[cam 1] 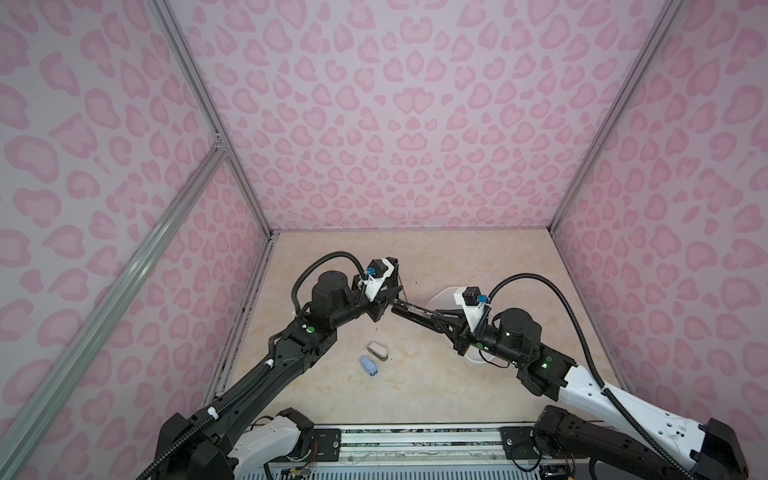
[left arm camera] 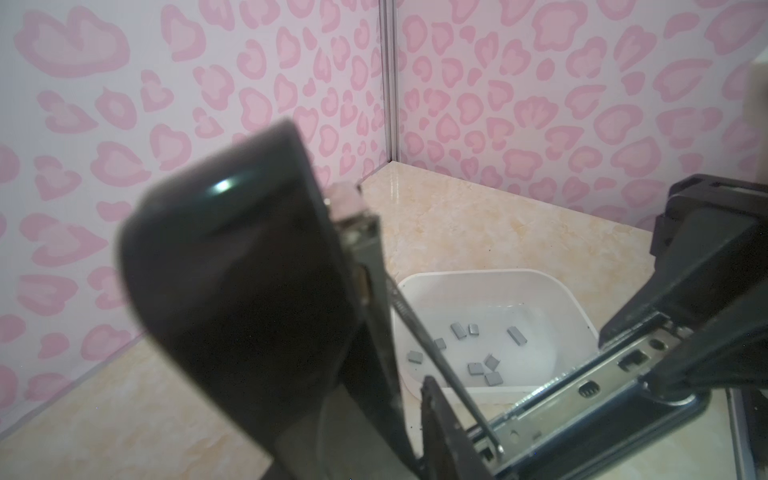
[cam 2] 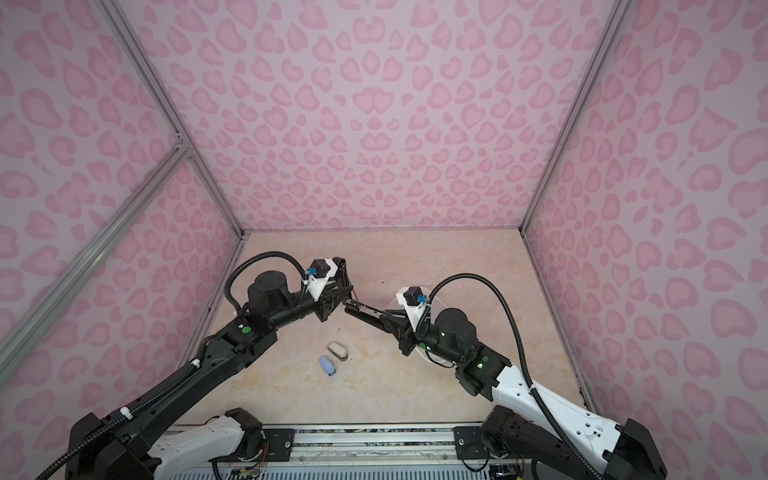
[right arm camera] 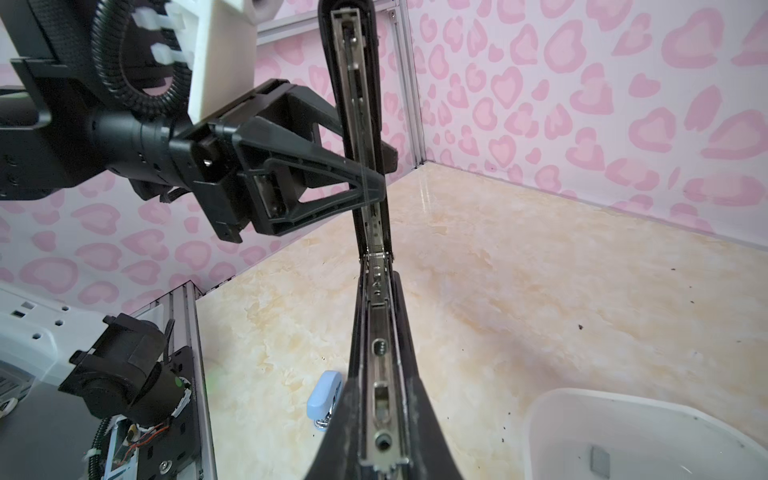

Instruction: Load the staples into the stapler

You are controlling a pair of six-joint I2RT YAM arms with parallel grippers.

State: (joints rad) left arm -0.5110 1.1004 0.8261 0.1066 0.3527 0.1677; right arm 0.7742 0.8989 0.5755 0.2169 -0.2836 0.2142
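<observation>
Pink heart-patterned walls (cam 1: 415,124) box in a beige marbled tabletop (cam 1: 415,395), and above its middle both arms share one long black stapler (cam 1: 415,311) with a bright metal magazine. The right gripper (cam 1: 441,319) is clamped on the base end. The left gripper (right arm camera: 379,173) has its jaws closed from both sides on the hinged top arm (right arm camera: 365,104), holding it swung up and away from the magazine channel (right arm camera: 382,374). That channel looks bare, so I judge the opening step done and the fetching not yet begun. The staples (left arm camera: 458,330) — small flat grey metal blocks — lie scattered on the floor of a white plastic tray (left arm camera: 540,291) with rounded corners, partly under the right arm, with none in either grip. Next, one gripper must let go, most likely the left, reach over to the tray and nip a single block by its thin sides. The top arm may drop if it does not stand open by itself. Tray walls and the right wrist overhead crowd that reach. Open table lies toward the front, save a small beige stapler (cam 1: 377,350) and a small blue stapler (cam 1: 369,367) just beside each other, left of centre.
</observation>
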